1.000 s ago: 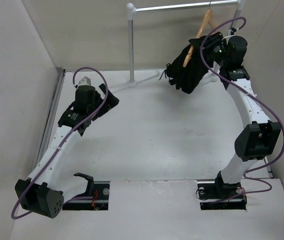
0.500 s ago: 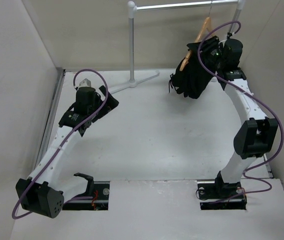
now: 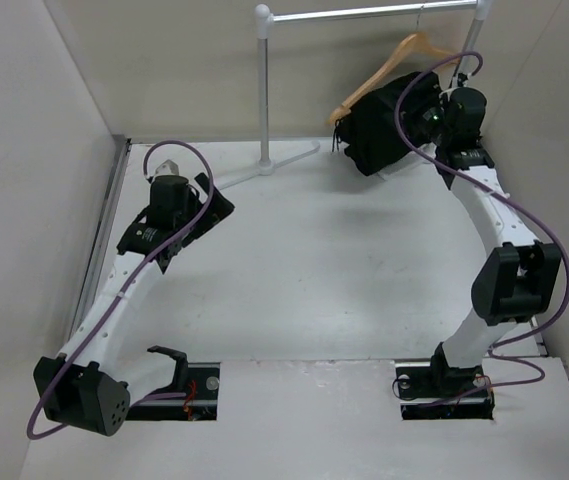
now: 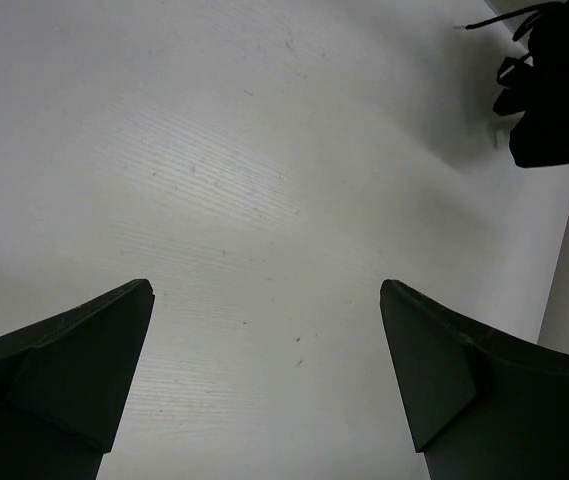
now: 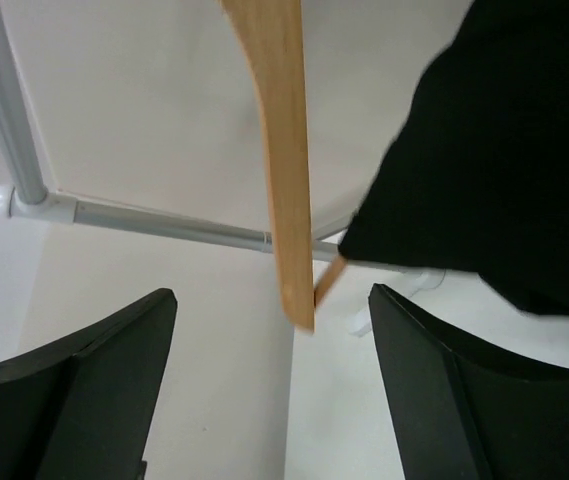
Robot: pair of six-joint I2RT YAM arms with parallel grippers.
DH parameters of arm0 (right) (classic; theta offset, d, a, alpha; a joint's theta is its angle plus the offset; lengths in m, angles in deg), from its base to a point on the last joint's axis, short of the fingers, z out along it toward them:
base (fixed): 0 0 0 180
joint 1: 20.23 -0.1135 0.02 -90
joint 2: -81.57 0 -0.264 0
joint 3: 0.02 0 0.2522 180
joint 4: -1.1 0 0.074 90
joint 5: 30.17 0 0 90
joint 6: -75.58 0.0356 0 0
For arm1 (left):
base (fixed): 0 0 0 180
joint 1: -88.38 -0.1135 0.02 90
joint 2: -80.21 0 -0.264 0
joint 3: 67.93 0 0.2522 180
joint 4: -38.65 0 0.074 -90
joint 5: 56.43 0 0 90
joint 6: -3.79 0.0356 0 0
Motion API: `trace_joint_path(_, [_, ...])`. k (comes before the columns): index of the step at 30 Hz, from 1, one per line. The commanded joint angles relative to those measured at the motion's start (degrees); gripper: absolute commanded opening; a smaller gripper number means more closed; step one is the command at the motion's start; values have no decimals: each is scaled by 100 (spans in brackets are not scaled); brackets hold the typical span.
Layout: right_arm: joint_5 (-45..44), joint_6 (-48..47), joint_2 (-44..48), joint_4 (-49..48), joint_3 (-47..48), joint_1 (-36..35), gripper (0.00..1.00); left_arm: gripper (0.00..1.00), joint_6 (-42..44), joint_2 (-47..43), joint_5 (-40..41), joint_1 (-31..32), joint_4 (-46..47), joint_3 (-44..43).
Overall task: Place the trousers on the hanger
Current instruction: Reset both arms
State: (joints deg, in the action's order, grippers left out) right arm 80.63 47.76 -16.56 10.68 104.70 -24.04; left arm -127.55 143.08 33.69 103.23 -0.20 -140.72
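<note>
Letting go is what has just happened: the right gripper (image 5: 272, 292), a second ago closed at the hanger (image 3: 379, 70) and holding it steeply tilted, now has its jaws spread with nothing pinched. The hanger has swung nearer level and hangs by its hook from the rack (image 3: 364, 12) above the far right corner of the worktop (image 3: 314, 260). The trousers (image 3: 382, 125) hang bunched from it, clear of the worktop. The left gripper (image 4: 264, 285) stays spread wide near the left edge. The placing looks done; what seems left is for the right arm to back away without snagging cloth.
</note>
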Motion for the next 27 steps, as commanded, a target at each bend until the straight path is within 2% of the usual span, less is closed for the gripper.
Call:
trace_joint_path(1, [-207, -223, 566, -223, -192, 17, 86, 100, -14, 14, -21, -66, 100, -170])
trace_joint_path(5, [-445, -398, 900, -57, -508, 122, 100, 100, 12, 190, 49, -66, -5, -416])
trace_joint_path(13, [-1199, -1390, 2068, 918, -1588, 412, 100, 100, 12, 586, 85, 241, -164, -505])
trace_joint_path(18, [-2340, -2076, 2692, 2147, -2528, 448, 100, 100, -14, 770, 93, 417, -164, -417])
trace_joint_path(24, [-3546, -2139, 3597, 2993, -3952, -255, 100, 100, -14, 990, 225, 733, -102, -312])
trace_joint_path(27, [-3601, -2025, 4177, 3142, -4577, -291, 100, 100, 3, 1069, 234, 909, -32, -171])
